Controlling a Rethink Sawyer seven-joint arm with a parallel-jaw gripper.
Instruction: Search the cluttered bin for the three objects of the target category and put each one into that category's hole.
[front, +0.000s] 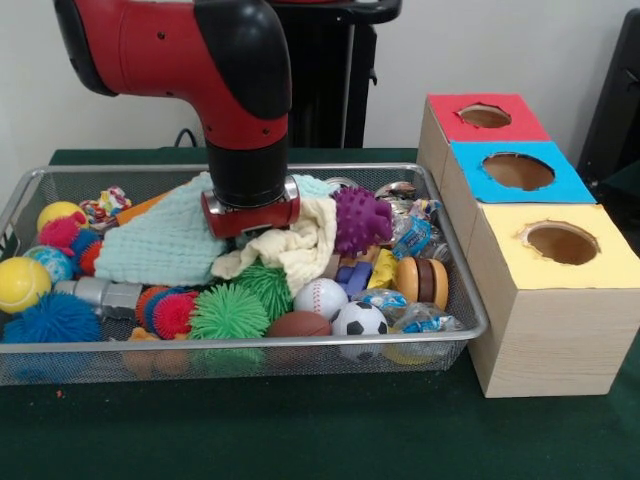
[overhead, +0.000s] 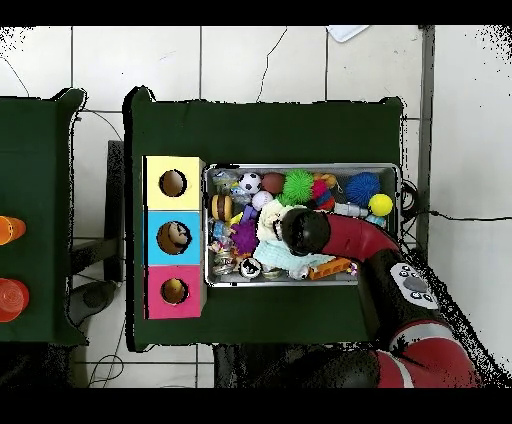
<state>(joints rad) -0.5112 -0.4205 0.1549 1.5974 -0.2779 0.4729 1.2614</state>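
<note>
Looking for the three objects, nothing orange-tan and lumpy can be picked out for sure in either view, so they're probably buried under the cloths or the other toys; no spot for them can be given. The cluttered bin (front: 455, 245) sits mid-table, and the gripper (front: 250, 222) is pushed down into the cloth pile in its middle. Whether the pincer is apart or together can't be told, since its tips are hidden by the wrist and the fabric.

For this step to go well, the mint-green cloth (front: 165, 245) and the cream cloth (front: 300, 250) should be dragged or lifted aside first, so what's underneath gets exposed before anything is grabbed. Loose light stuff could get snagged along, so a slow sweep is likely safer.

Packed round the cloths are a purple spiky ball (front: 360, 218), a green spiky ball (front: 228, 312), a blue spiky ball (front: 55, 320), a baseball (front: 320, 297), a mini soccer ball (front: 358, 318), a toy football (front: 298, 324), a yellow tennis ball (front: 20, 283) and a toy burger (front: 422, 280).

Just beside the bin stands the wooden box row: the hole (front: 485, 116) in the red top at the far end, then the blue-topped hole (front: 518, 171) and the yellow-topped hole (front: 562, 243). Overhead, something seems to sit inside the blue one.
</note>
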